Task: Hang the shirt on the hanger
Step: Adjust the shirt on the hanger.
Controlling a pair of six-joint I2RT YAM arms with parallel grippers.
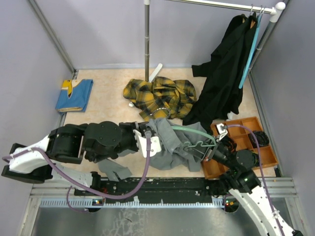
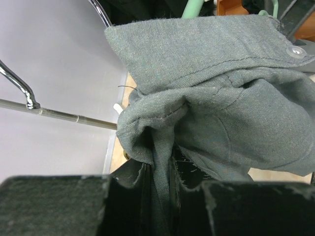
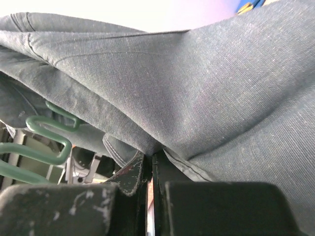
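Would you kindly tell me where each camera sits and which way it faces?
Top external: above and behind the bases, looking down at the table; the left arm and right arm show.
Left wrist: on the left arm, facing along the left gripper into the grey shirt.
Right wrist: on the right arm, facing along the right gripper under shirt folds.
Shared: all three show the shirt and the hanger.

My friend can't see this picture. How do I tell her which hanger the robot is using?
Look at the grey shirt bunched above the near edge of the table, just left of the orange tray. The hanger pokes out of that shirt's right side. It's pale green with a wavy lower bar, held up in the air, unlike the teal hanger hooked up on the rail with the black clothes.
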